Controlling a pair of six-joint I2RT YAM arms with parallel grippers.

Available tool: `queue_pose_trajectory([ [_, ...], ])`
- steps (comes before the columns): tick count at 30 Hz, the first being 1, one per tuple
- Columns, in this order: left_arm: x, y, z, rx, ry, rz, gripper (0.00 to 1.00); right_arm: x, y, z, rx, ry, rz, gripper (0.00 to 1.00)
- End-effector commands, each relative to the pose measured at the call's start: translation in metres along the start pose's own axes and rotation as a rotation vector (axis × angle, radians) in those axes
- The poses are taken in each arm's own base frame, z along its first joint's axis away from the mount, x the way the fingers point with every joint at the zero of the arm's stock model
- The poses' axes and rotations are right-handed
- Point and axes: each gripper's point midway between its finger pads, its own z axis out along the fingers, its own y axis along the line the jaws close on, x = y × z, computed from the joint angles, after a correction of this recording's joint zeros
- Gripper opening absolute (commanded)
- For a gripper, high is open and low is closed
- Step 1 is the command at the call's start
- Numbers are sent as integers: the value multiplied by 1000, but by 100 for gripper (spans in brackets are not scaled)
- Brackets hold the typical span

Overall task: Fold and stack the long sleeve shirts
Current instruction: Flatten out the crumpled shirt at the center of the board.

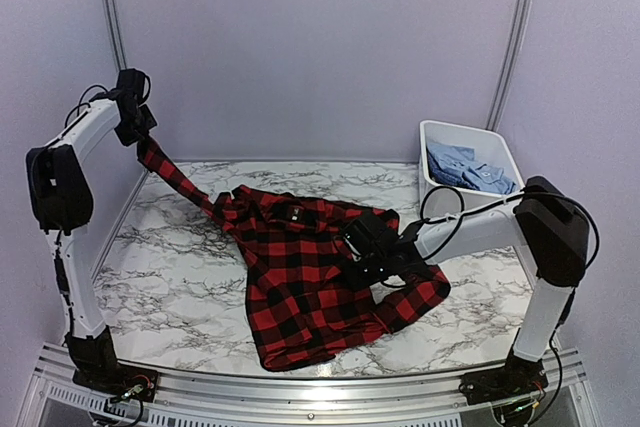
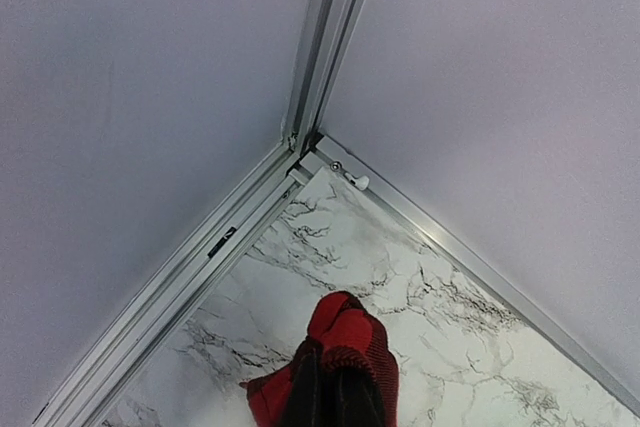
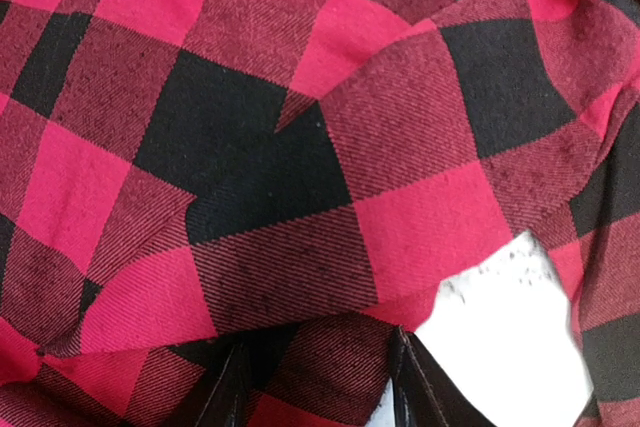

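The left hand (image 1: pixel 135 129) is up high at the far left, pinching one sleeve of the red-and-black shirt (image 1: pixel 300 292) taut above the marble surface (image 1: pixel 165 267). The right hand (image 1: pixel 368 247) sits low on the shirt's body, though whether it grips I can't make out. A white tub (image 1: pixel 455 125) far right holds light blue shirts (image 1: pixel 470 172)

Soft, even white light fills the enclosure — shadows beneath the red-and-black shirt (image 1: pixel 300 287) are faint, and the marble table (image 1: pixel 170 277) carries a mild sheen. All three views are sharp; the close-up weave is crisp, darkening only at its lower edge.
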Motion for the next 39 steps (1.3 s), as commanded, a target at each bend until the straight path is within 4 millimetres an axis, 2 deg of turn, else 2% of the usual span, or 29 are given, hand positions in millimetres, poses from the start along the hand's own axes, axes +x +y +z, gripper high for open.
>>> queue_pose_trajectory([
  [1,5,6,11,-16,64,25,0,0,-5,12,4,27,0,46],
  [5,10,-5,22,23,103,38,2,3,-15,11,23,34,23,46],
  [10,22,-11,28,55,147,56,16,4,-17,12,30,41,40,48],
  [12,25,-17,22,81,157,64,29,1,-19,15,37,49,44,48],
  [14,25,-21,10,89,150,78,51,-7,-17,11,38,43,45,47],
  [17,30,-31,-15,106,137,115,73,-29,-8,-8,20,-11,50,47],
  [19,38,-43,-35,124,126,147,79,-46,-4,-22,14,-61,57,48],
  [22,52,-60,-69,179,113,178,81,-70,1,-31,8,-130,66,48],
  [24,77,-81,-93,257,123,205,81,-85,5,-27,-1,-157,51,49],
  [29,160,-124,-143,452,205,257,78,-113,14,-2,-12,-163,25,51],
  [30,182,-126,-147,467,237,271,76,-121,16,3,-17,-164,28,52],
  [35,267,-149,-185,619,341,320,69,-145,14,25,-49,-168,83,56],
  [39,323,-173,-216,791,449,299,65,-150,4,39,-35,-165,144,57],
])
